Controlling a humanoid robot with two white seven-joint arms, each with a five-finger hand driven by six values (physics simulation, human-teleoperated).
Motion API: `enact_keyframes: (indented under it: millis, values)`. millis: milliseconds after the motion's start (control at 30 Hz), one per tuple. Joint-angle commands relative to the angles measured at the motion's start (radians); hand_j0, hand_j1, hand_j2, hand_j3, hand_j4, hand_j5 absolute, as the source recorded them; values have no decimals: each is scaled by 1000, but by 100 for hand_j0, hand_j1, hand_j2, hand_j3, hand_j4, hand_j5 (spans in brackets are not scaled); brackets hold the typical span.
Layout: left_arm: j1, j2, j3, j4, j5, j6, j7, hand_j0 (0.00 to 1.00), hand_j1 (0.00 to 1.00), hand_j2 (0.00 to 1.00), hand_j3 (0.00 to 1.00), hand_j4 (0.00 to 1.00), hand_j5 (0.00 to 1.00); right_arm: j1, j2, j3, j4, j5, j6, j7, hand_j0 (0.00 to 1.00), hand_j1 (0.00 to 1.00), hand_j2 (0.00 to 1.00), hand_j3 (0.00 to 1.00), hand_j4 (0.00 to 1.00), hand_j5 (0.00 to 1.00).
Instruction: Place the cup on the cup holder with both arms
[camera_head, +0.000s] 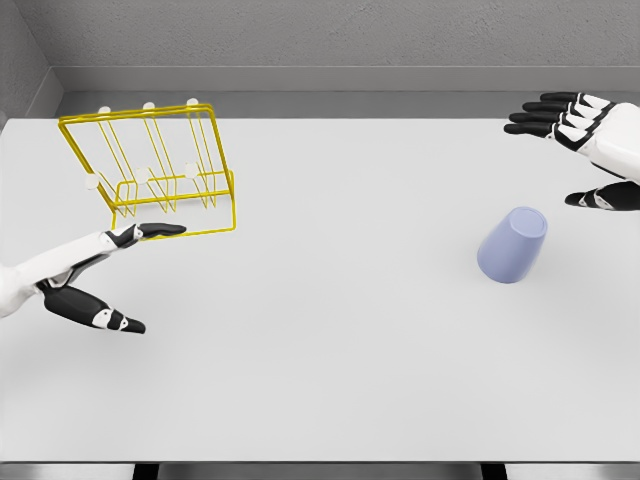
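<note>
Pale lavender plastic cup (512, 245) standing upside down on the white counter (330, 370), well right of the yellow wire cup holder (150, 170), probably light and slick, so grab mid-wall; both hands' fingers spread, holding nothing.

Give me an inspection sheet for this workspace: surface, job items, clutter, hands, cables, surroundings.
Surface: white table, flat and bare apart from the two job items.
Job's things: pale blue cup right of centre, upside down, apart from both hands; yellow wire cup holder at the rear left, with white-tipped pegs, no cup on it.
Clutter: nothing seen.
Hands: left hand open at the lower left, fingertips beside the holder's front edge; right hand open at the upper right, above the cup, holding nothing.
Cables: nothing seen.
Surroundings: grey wall behind the table and at the left.
</note>
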Motion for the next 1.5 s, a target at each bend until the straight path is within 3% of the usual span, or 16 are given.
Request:
enact_keyframes:
  millis: [0,133,167,200,333,533,867,1133,1467]
  values:
    - [0,1,-1,2,8,2,0,100,100,100,100,100,100,0,-1,-1,0,-6,1,-1,100,100,100,100,100,100]
    - [-2,-1,-1,2,8,2,0,100,100,100,100,100,100,2,-6,-1,0,-6,1,18,100,100,100,100,100,100]
    - [-2,-1,-1,2,8,2,0,100,100,100,100,100,100,2,-6,-2,0,-9,1,146,100,100,100,100,100,100]
    - [-3,-1,1,3,8,2,0,100,100,100,100,100,100,2,-7,-2,0,-9,1,217,100,100,100,100,100,100]
    - [-12,-22,1,16,5,2,0,100,100,100,100,100,100,0,-12,-11,0,-7,1,369,100,100,100,100,100,100]
    - [-14,-22,7,14,-32,2,0,100,100,100,100,100,100,-32,14,12,14,-6,12,369,100,100,100,100,100,100]
    - [-31,-38,2,8,-25,2,0,100,100,100,100,100,100,-222,79,246,116,-3,161,369,100,100,100,100,100,100]
    - [-44,-44,1,11,-33,2,0,100,100,100,100,100,100,-225,79,263,155,-3,200,369,100,100,100,100,100,100]
    - [-49,-45,1,11,-36,2,0,100,100,100,100,100,100,-288,109,384,204,10,236,369,100,100,100,100,100,100]
